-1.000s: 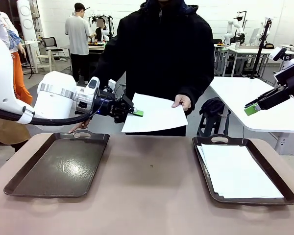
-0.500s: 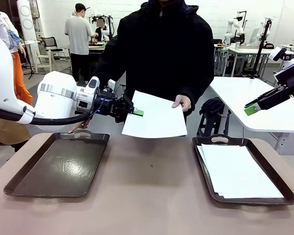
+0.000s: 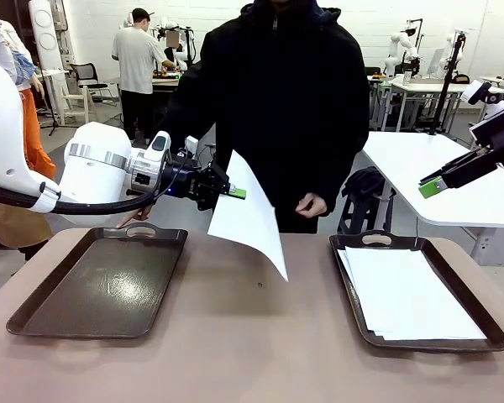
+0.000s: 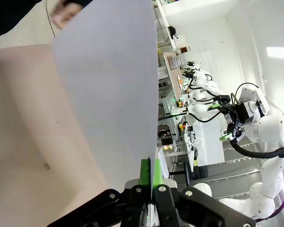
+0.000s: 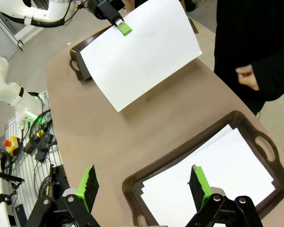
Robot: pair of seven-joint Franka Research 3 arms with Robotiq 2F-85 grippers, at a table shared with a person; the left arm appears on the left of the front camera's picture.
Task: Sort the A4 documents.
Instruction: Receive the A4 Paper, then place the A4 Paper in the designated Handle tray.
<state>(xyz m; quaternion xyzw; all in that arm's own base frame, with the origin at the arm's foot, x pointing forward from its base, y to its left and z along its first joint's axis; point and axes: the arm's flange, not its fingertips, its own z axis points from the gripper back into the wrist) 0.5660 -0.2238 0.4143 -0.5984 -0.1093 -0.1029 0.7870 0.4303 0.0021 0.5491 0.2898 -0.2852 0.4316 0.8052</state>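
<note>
My left gripper [image 3: 236, 193] is shut on the edge of one white A4 document [image 3: 248, 217], which hangs tilted above the table between the two trays. In the left wrist view the sheet [image 4: 109, 90] rises from between the green pads [image 4: 145, 173]. The right wrist view shows the same sheet [image 5: 139, 52] pinched at its edge by the left gripper [image 5: 124, 27]. A stack of A4 documents [image 3: 407, 294] lies in the right tray [image 3: 420, 342]. High at the right, away from the table, my right gripper [image 5: 143, 183] stands open with nothing between its fingers, its green pad [image 3: 431, 187] showing in the front view.
An empty dark tray [image 3: 101, 281] lies at the left of the brown table [image 3: 252, 336]. A person in a black jacket stands at the far side, one hand [image 3: 311, 204] drawn back near the waist. The right tray [image 5: 180, 156] sits below my right gripper.
The person's hand has let go of the sheet and pulled back. The sheet has swung down from level and now hangs tilted from my left gripper. Neither arm has moved.
</note>
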